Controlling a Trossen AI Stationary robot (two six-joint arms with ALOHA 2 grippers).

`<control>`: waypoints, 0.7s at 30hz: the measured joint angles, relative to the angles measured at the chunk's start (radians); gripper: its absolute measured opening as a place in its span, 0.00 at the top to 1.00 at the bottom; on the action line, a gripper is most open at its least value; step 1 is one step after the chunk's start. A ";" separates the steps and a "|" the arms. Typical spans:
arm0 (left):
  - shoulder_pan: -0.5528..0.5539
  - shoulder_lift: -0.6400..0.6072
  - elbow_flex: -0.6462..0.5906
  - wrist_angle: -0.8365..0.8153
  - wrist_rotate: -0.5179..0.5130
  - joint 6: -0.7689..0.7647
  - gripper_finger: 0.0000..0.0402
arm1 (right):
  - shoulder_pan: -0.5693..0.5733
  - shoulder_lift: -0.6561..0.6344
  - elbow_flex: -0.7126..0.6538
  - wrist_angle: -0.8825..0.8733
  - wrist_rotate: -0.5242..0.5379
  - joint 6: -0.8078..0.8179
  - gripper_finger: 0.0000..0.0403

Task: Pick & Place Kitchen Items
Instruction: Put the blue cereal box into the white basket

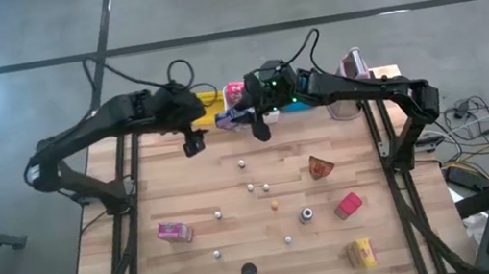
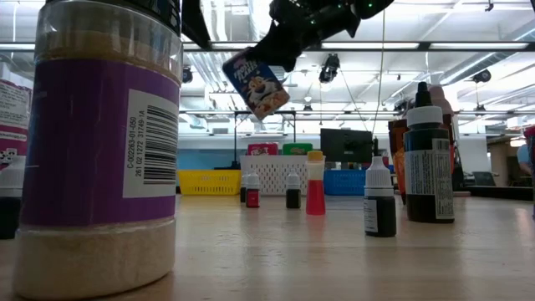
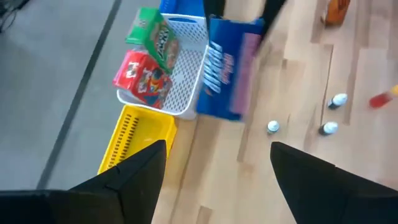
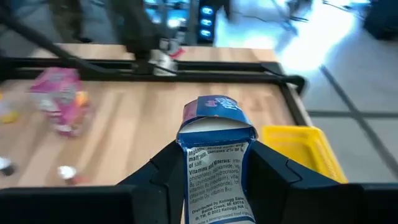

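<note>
Blue box [image 4: 214, 168]: "Vitamins and Minerals", "Kellogg". Jar [image 2: 96, 142] barcode digits unclear.

high view: overhead, facing straight down, far enough to take in the whole table [image 1: 270, 240] and both arms. low view: at tabletop level, facing level across the table toward the far bins, with a jar [image 2: 99, 142] very close to the lens. left wrist view: looks down on the white bin [image 3: 180, 68] and yellow bin [image 3: 134, 140]. right wrist view: very near a blue box [image 4: 214, 168]. the low and left wrist views also show this box.
</note>
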State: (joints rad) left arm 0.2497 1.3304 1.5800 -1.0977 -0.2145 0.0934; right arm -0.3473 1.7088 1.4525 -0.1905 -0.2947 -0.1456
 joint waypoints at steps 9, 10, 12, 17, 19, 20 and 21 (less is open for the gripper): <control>0.000 -0.214 -0.296 0.241 0.002 -0.075 0.28 | 0.003 0.000 -0.003 0.004 0.195 0.063 0.72; 0.000 -0.237 -0.336 0.275 0.002 -0.081 0.28 | 0.003 0.000 -0.006 0.011 0.218 0.069 0.72; 0.000 -0.281 -0.419 0.341 0.005 -0.088 0.28 | 0.002 0.000 -0.015 0.032 0.263 0.086 0.71; 0.000 -0.365 -0.596 0.499 0.008 -0.092 0.28 | 0.002 0.000 -0.078 0.139 0.371 0.132 0.69; 0.000 -0.387 -0.641 0.536 0.013 -0.095 0.28 | 0.002 0.000 -0.117 0.215 0.433 0.165 0.69; 0.000 -0.397 -0.660 0.551 0.014 -0.098 0.28 | 0.002 0.000 -0.142 0.266 0.471 0.182 0.70; 0.000 -0.404 -0.675 0.563 0.014 -0.104 0.28 | 0.002 0.000 -0.169 0.320 0.513 0.202 0.71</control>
State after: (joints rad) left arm 0.2497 0.9268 0.9048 -0.5346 -0.2005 -0.0109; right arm -0.3450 1.7088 1.2836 0.1292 0.2185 0.0566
